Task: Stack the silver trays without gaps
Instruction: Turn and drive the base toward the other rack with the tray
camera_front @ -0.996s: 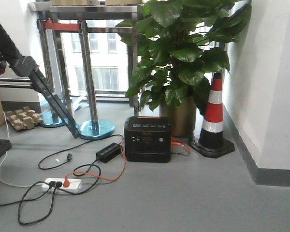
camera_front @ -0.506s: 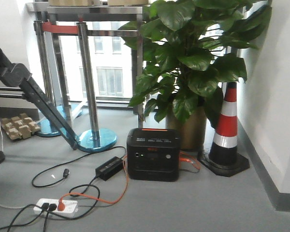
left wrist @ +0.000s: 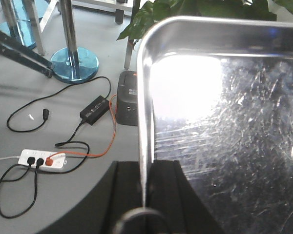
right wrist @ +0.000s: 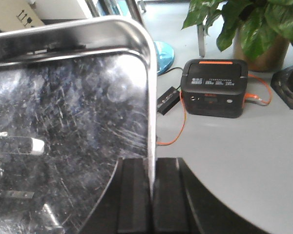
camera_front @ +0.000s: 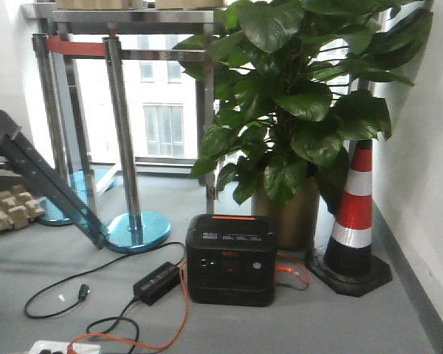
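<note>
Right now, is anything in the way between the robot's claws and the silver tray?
Nothing visible is. The left gripper and the right gripper each clamp the rim of a silver tray between their fingers. Where it must be stacked is out of view.

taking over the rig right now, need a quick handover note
Left gripper: shut on the left rim of the tray.
Right gripper: shut on a right rim, apparently of the same tray.
Done: the tray is gripped by both arms.
Left: no second tray or stack shows in any view. Find it, then lower this tray into it so it sits flush without gaps.
</note>
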